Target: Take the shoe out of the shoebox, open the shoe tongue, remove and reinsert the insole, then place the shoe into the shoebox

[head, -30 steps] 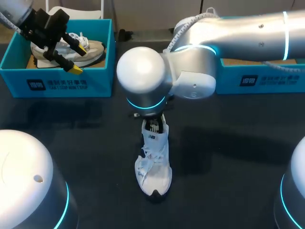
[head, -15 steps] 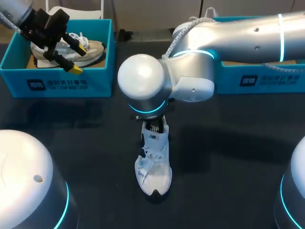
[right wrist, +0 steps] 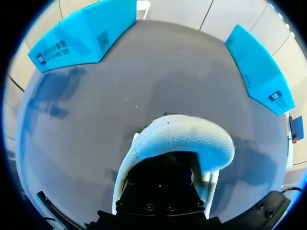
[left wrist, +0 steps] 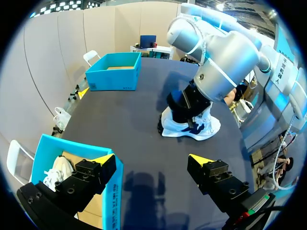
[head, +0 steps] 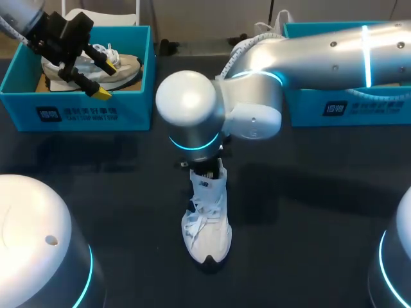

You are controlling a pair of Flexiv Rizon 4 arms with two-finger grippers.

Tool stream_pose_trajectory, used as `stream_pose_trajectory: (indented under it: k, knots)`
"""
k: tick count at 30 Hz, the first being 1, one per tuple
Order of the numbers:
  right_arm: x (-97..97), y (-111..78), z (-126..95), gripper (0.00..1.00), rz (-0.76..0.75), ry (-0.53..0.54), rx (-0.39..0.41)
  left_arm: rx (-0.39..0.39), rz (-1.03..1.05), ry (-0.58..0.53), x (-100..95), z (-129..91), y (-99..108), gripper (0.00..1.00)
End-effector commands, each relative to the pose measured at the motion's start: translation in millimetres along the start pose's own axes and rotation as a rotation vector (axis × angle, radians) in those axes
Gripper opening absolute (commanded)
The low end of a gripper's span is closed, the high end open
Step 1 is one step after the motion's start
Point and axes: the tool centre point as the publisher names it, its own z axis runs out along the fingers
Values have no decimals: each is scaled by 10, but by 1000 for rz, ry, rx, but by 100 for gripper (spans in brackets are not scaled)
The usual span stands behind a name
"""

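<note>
1. At the far left of the dark counter stands the left blue shoebox, open on top. A beige shoe lies inside it on its sole.
2. Our left gripper hangs over the front part of that box. Its fingers are spread wide and hold nothing. In the left wrist view one yellow tip is above the box's wall and the other is above bare counter beside the box.
3. In the middle of the counter sits the white shoe, outside both boxes and well apart from them. It is upright on its sole, laces up, with its toe pointing toward us and its heel toward the far edge.
4. Our right arm comes in from the right and reaches past the middle, its wrist directly above the shoe's heel. The right gripper points down into the shoe's opening. From its wrist view the dark body sits inside the collar, with white mesh arching just ahead of it. Its yellow tips are hidden, but it is closed.
5. At the far right stands the right blue shoebox, partly hidden behind the right arm.
</note>
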Motion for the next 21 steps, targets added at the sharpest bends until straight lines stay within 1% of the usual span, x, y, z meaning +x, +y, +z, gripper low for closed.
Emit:
stream_pose_trajectory:
  k: [1,7,14,17,19,20,21]
  knots:
    - [2,-155,114,0,1,28,32,-2,1,2,-3,-8,0,100]
    - [37,-312,139,0,-17,65,98,-2,1,2,-3,-8,0,100]
    - [63,-410,134,0,-21,82,141,-2,1,2,-3,-8,0,100]
    - [43,-420,102,0,-11,92,154,-2,1,2,-3,-8,0,100]
    - [16,-382,33,0,-4,106,147,-2,1,2,-3,-8,0,100]
    - [1,-366,3,0,3,101,161,-2,1,2,-3,-8,0,100]
    - [-16,-340,-41,0,6,105,150,-2,1,2,-3,-8,0,100]
